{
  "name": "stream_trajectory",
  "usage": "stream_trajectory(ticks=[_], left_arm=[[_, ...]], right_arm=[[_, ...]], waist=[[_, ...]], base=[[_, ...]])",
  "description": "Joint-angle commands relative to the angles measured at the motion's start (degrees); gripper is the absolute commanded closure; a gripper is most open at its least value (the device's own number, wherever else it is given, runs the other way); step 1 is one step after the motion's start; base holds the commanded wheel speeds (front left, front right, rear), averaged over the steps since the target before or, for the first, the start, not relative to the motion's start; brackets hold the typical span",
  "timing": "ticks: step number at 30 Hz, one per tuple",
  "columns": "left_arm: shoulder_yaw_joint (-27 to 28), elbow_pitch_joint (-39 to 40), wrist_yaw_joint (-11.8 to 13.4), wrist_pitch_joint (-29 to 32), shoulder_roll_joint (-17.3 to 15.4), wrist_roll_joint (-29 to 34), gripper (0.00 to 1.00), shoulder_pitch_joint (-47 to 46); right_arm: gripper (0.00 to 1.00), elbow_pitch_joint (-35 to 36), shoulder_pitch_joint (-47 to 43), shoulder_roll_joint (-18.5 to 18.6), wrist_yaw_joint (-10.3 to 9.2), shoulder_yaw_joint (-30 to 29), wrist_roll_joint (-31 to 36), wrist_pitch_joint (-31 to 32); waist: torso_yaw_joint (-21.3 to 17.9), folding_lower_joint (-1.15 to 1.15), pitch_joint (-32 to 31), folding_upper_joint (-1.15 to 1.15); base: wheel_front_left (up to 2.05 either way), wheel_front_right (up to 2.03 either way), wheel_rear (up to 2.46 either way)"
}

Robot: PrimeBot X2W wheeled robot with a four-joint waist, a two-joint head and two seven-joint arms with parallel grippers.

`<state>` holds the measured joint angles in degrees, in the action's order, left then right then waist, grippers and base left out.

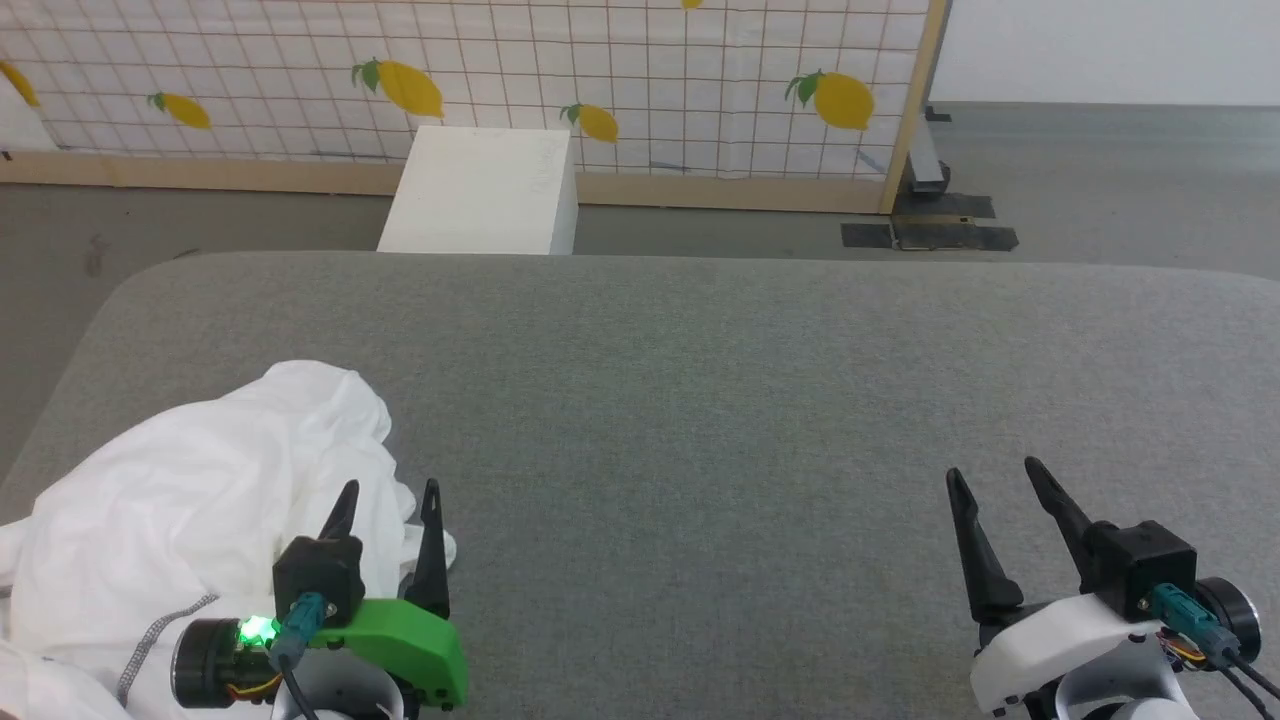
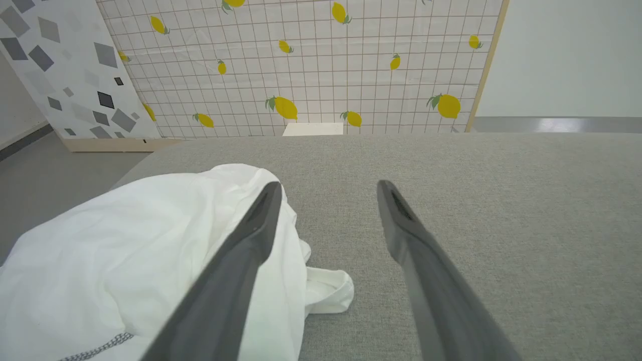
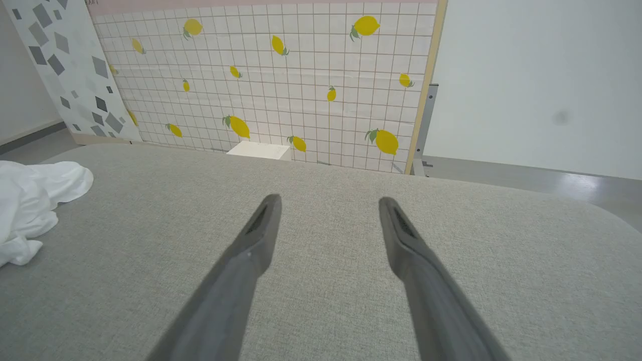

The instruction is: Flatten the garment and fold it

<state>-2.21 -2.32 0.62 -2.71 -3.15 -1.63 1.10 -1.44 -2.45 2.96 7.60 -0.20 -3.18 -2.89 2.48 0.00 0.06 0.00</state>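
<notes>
Left gripper (image 1: pixel 391 486) sits at the near left of the grey fabric-covered table (image 1: pixel 700 400), its two dark fingers spread well apart with nothing between them. Its left finger (image 2: pixel 251 240) overlaps the right edge of the garment (image 1: pixel 200 480) in view, while the right finger is over bare table; whether the left finger touches the cloth cannot be told. The garment is a crumpled white heap at the near left corner of the table, bunched and rumpled rather than spread out, and it reaches to the left edge of the head view. A strip of dark grey zigzag stitching (image 1: pixel 160 625) shows on its near side. One small folded end of the cloth (image 2: pixel 328 291) pokes out to the right onto the table, lying between the two fingers in the left wrist view. To the right of the heap the table is flat grey fabric. Beyond the far edge, on the grey floor (image 1: pixel 1100 170), a white rectangular box (image 1: pixel 480 190) stands against a gridded screen printed with yellow lemons (image 1: pixel 640 90). A panel with grey diamond shapes (image 2: pixel 60 65) leans at the far left. Right gripper (image 1: pixel 992 468) is at the near right of the table, well apart from the garment, its fingers likewise spread wide over bare fabric and holding nothing.
</notes>
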Motion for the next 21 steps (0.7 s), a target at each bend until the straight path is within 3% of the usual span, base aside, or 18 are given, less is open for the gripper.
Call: stream_trajectory(ticks=[1, 21], left_arm=[[-0.04, -0.25, 0.28, -0.73, -0.02, -0.52, 0.0, -0.63], [0.01, -0.84, 0.96, -3.1, -0.13, -1.31, 0.0, -0.01]], right_arm=[[0.0, -0.29, -0.73, -0.02, -0.02, 0.06, -0.5, -0.6], [0.0, -1.84, -2.23, -0.03, -0.04, 1.03, -2.29, -2.8]], waist=[[0.75, 0.0, -0.02, 0.0], [8.22, 0.0, 0.0, 0.0]], base=[[0.0, 0.0, 0.0], [0.0, 0.0, 0.0]])
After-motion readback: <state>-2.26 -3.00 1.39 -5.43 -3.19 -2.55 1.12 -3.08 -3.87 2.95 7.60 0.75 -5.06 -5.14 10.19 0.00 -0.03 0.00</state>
